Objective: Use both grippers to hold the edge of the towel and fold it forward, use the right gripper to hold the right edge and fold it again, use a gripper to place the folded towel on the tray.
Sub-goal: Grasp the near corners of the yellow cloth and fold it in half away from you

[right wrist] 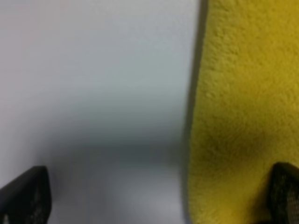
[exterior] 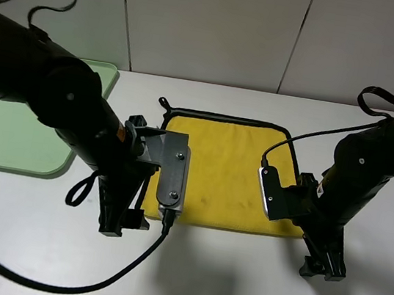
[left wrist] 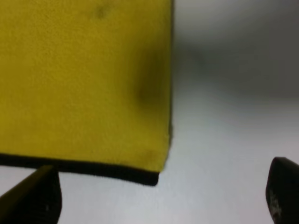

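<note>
The yellow towel (exterior: 227, 170) lies flat and unfolded on the white table, with its black corner loop (exterior: 163, 102) at the far left. My left gripper (exterior: 114, 223) points down, low over the towel's near left corner. In the left wrist view it (left wrist: 159, 203) is open, and the edge of the towel (left wrist: 93, 169) and that corner lie between its fingers (left wrist: 37, 198). My right gripper (exterior: 323, 268) points down just off the near right corner. It (right wrist: 154, 203) is open too, astride the towel's near edge. Neither gripper holds anything.
The pale green tray (exterior: 6, 135) rests on the table at the left, partly behind my left arm. A wall of pale panels (exterior: 215, 24) stands right behind the table. Black cables (exterior: 51, 281) trail from both arms.
</note>
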You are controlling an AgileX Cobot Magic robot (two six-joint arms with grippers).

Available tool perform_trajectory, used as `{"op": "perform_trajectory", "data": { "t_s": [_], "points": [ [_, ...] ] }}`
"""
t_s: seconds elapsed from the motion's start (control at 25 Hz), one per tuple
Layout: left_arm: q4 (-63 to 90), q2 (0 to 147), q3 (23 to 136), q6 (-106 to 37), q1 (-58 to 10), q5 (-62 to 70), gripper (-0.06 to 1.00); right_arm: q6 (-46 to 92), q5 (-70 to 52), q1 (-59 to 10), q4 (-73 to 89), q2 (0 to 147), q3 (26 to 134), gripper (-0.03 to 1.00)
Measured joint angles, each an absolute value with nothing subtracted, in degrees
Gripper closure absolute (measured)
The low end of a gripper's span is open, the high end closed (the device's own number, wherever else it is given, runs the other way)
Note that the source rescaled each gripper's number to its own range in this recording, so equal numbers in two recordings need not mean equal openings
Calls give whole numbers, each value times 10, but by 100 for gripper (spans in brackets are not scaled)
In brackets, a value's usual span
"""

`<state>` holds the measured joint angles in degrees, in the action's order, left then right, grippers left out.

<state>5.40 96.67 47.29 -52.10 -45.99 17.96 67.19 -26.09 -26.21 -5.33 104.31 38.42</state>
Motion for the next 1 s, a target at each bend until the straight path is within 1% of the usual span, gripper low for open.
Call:
{"op": "perform_trajectory", "data": {
  "t_s": [0.2,0.44,1.0],
  "points": [
    [55,1030,534,-515,-460,186,9,674,-261,-262,-49,1043,384,-3],
    [101,1095,607,-515,-460,217,12,676,-261,-262,-46,1043,384,-3],
    [115,1165,618,-527,-460,234,13,679,-259,-260,-39,1043,384,-3]
  ]
}}
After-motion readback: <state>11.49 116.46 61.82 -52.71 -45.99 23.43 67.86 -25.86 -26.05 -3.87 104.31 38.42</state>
